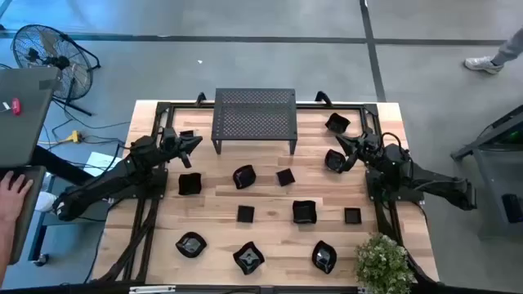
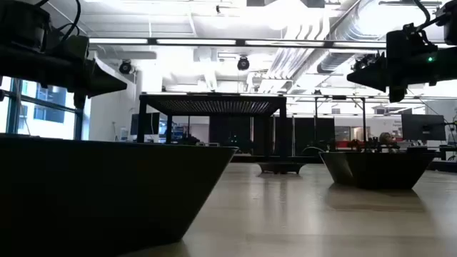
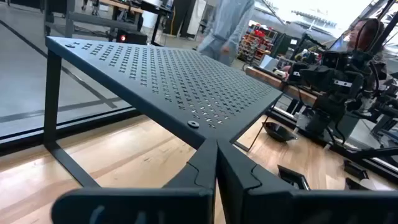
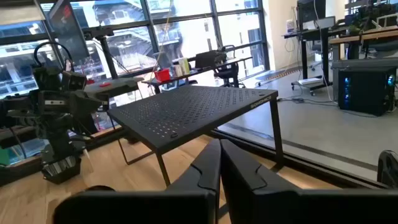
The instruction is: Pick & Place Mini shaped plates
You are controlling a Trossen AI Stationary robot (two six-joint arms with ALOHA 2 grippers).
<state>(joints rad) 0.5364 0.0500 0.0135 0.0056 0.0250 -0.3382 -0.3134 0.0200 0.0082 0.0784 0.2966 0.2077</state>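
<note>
Glossy black mini plates lie flat, no long axis, mid-frame; left claw and right claw pressed together, empty.

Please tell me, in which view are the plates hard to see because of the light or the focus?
Low view: bright ceiling lights behind, so the nearest plate is a dark silhouette. High view: even light, plates such as the square one show clearly. Left wrist view: the left hand is blurred.

Except for the brand lettering on the black stand's edge in the right wrist view, no text, label, brand, number or sign can be read in any of the views, neither on the tabletop nor in the room behind it.
</note>
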